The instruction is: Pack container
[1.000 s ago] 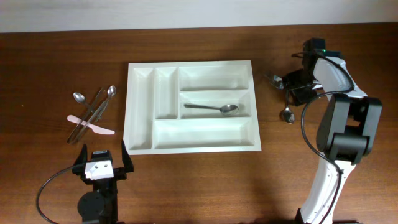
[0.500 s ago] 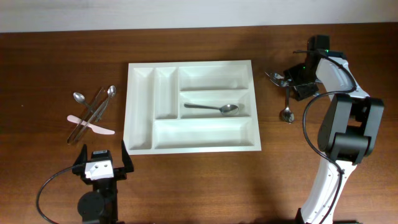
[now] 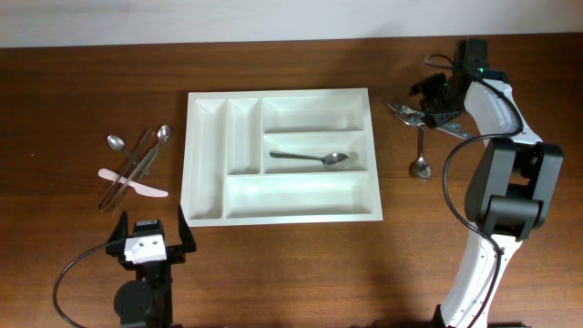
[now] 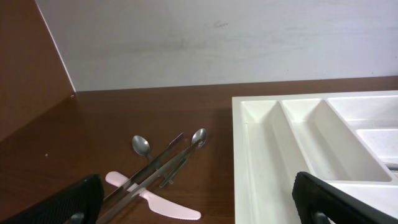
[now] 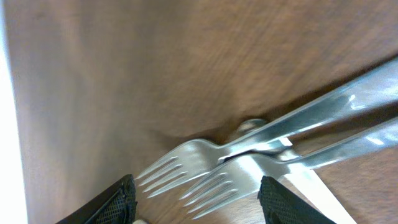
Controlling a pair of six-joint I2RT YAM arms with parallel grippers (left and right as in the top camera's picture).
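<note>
The white cutlery tray (image 3: 207,155) lies mid-table with one metal spoon (image 3: 314,158) in its middle right compartment. The tray also shows in the left wrist view (image 4: 261,143). My right gripper (image 3: 435,97) is open and low over two metal forks (image 3: 405,115) right of the tray. In the right wrist view the fork tines (image 5: 205,174) lie between its open fingers (image 5: 199,202). A small spoon (image 3: 420,164) lies just nearer. My left gripper (image 3: 150,239) is open and empty at the front left, also seen in the left wrist view (image 4: 202,208).
A pile of cutlery lies left of the tray: two spoons (image 3: 117,143), long metal pieces (image 3: 137,162) and a pink plastic knife (image 3: 137,186), which also shows in the left wrist view (image 4: 155,202). A wall runs along the table's far edge.
My right gripper has moved toward the far edge and slightly left, from beside the small spoon to over the forks. The left arm and the tray have not moved.
</note>
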